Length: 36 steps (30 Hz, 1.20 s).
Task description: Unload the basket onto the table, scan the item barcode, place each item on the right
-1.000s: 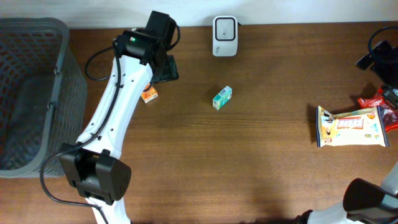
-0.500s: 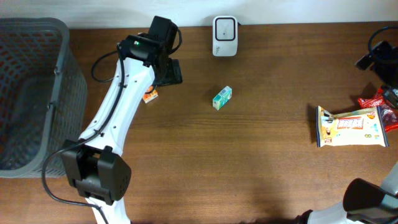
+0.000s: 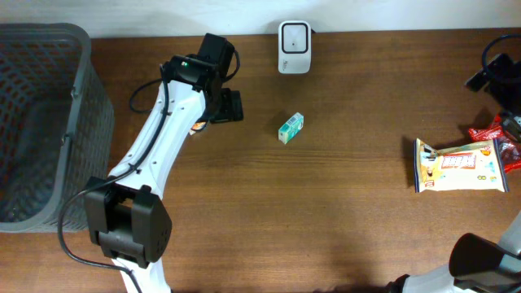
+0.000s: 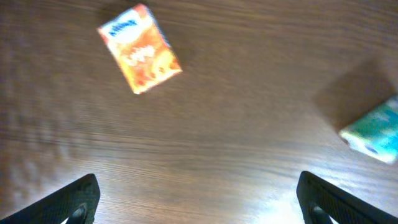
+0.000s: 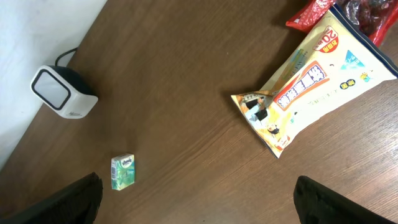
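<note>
Left pincer [image 4: 198, 202]: spread, empty, above bench [image 3: 342, 228]. Orange box [image 4: 140, 57]: lying flat, ahead-left of it. Green box [image 4: 375, 132]: far right, nearer scanner [image 3: 294, 36]. I'd centre over chosen box, set jaws across narrow sides, then descend. Right pincer [image 5: 199, 208]: spread, empty.

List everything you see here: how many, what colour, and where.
basket: one, grey, table's left end
scanner: one, white, back edge, middle
green box: one, green-white, near centre
orange box: one, orange, beside left arm
snack bag: one, yellow-white, right side
red packet: at least one, red, right edge
table: one, brown wood
left arm: one, white-black, left half, jaws open
right arm: one, white-black, right edge, jaws open
</note>
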Each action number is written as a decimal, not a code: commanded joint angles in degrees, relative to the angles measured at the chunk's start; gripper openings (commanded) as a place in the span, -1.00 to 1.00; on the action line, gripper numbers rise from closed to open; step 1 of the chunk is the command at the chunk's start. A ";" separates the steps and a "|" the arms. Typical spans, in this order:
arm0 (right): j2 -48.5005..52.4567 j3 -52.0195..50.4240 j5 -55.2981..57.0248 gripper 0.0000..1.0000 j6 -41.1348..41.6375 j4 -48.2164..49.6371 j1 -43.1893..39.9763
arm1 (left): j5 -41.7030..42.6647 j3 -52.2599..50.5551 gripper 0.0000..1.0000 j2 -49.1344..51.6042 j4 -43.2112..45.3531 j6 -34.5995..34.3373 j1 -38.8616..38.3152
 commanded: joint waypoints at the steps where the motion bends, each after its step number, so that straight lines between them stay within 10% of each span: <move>1: -0.28 -0.02 -0.50 0.97 0.26 0.00 0.22 | 8.98 -0.44 0.99 0.42 0.22 2.97 -0.07; 4: -0.28 -0.02 -0.50 0.97 0.26 0.00 0.20 | 10.75 -0.44 0.84 0.42 0.81 2.97 -0.07; 9: -0.28 -0.02 -0.50 0.97 0.26 0.00 0.20 | 21.22 -0.46 -0.30 0.42 1.64 2.95 -0.98; 16: -0.28 -0.02 -0.50 0.97 0.26 0.00 0.20 | 21.00 -0.83 -1.00 0.44 11.08 2.93 -8.20; 36: -0.28 -0.02 -0.50 0.97 0.26 0.00 0.22 | 9.88 -0.83 -1.00 13.86 26.71 2.93 -19.54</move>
